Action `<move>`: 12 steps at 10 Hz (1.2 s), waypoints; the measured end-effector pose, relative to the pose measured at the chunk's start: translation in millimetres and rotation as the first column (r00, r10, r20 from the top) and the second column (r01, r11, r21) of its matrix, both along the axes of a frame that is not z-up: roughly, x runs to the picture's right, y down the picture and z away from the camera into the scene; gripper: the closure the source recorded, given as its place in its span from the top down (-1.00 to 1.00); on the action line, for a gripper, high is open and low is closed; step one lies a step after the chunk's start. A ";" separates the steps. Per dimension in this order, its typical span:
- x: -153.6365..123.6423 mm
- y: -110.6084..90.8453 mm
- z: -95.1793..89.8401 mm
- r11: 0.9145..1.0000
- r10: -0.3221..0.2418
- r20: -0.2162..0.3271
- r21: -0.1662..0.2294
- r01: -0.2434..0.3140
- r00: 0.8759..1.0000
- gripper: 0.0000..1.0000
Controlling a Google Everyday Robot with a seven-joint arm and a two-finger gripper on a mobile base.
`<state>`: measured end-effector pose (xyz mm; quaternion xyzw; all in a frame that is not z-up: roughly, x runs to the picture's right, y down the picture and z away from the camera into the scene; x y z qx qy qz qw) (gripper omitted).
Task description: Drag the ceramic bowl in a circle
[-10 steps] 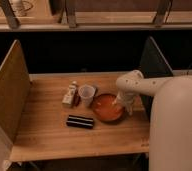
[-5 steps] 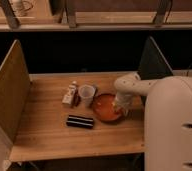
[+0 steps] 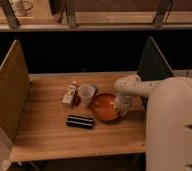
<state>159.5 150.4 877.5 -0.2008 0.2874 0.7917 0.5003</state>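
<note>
bowl: ceramic bowl (image 3: 105,107), glossy, rigid, likely heavyish, chippable
gripper: gripper (image 3: 122,108) at bowl's right rim; open or closed, cannot tell
hold: right rim

Table (image 3: 49,135): ceramic bowl (image 3: 105,106), cup (image 3: 86,93), carton (image 3: 69,94); gripper (image 3: 122,109) at bowl.

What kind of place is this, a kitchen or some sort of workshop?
Probably a test station in a lab or office canteen: a wooden table fenced by side panels, with a ceramic bowl, a white cup and a dark packet laid out. The robot's gripper sits at the bowl's right edge.
</note>
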 end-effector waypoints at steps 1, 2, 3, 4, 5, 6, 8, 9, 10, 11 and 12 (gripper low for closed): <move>7.1 -6.0 -4.9 1.000 -0.010 -0.017 0.015 0.010 1.000 -1.00; 20.6 -17.0 -11.8 0.999 -0.019 -0.049 0.041 0.021 0.999 -1.00; 33.3 -26.5 -16.4 0.998 -0.025 -0.078 0.063 0.030 0.997 -1.00; 40.1 -32.8 -18.5 0.996 -0.034 -0.096 0.073 0.041 0.995 -1.00; 45.3 -40.8 -17.5 0.995 -0.048 -0.114 0.085 0.058 0.992 -1.00; 45.6 -49.7 -12.8 0.992 -0.063 -0.123 0.099 0.076 0.990 -1.00; 34.4 -59.0 -1.9 0.989 -0.083 -0.116 0.112 0.096 0.990 -1.00; 23.9 -63.6 3.7 0.987 -0.094 -0.101 0.120 0.106 0.991 -1.00; 14.8 -65.4 6.6 0.986 -0.097 -0.084 0.125 0.108 0.992 -1.00; 3.5 -65.7 7.2 0.986 -0.100 -0.062 0.129 0.108 0.993 -1.00; -13.9 -64.1 3.0 0.986 -0.098 -0.024 0.136 0.100 0.995 -1.00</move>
